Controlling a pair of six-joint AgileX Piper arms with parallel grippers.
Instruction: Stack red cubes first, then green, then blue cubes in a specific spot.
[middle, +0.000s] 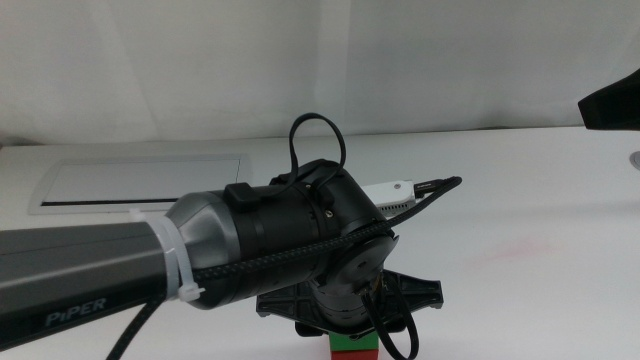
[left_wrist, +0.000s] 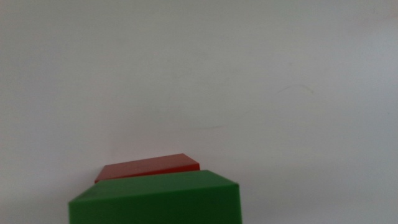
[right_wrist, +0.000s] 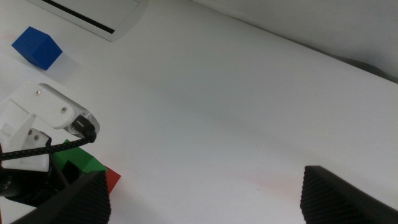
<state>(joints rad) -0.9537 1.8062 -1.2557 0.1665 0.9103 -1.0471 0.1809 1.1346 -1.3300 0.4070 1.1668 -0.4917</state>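
My left claw hangs at the bottom centre of the middle view, pointing down at the desk, and my arm fills the lower left of that frame. Under it, at the bottom edge, the green cube shows as a strip right over the red cube. My left wrist view has the green one large at the bottom edge, and the red top peeks out just past it. I cannot tell whether my left claw grips the green cube or whether the cube already rests on the red.

My right claw is spread wide and holds nothing, hanging above bare desk well to the side. Its view catches green and red at the lower left.

Farther off, the blue cube sits alone on the desk in the upper left of that view, near the grey-framed panel.
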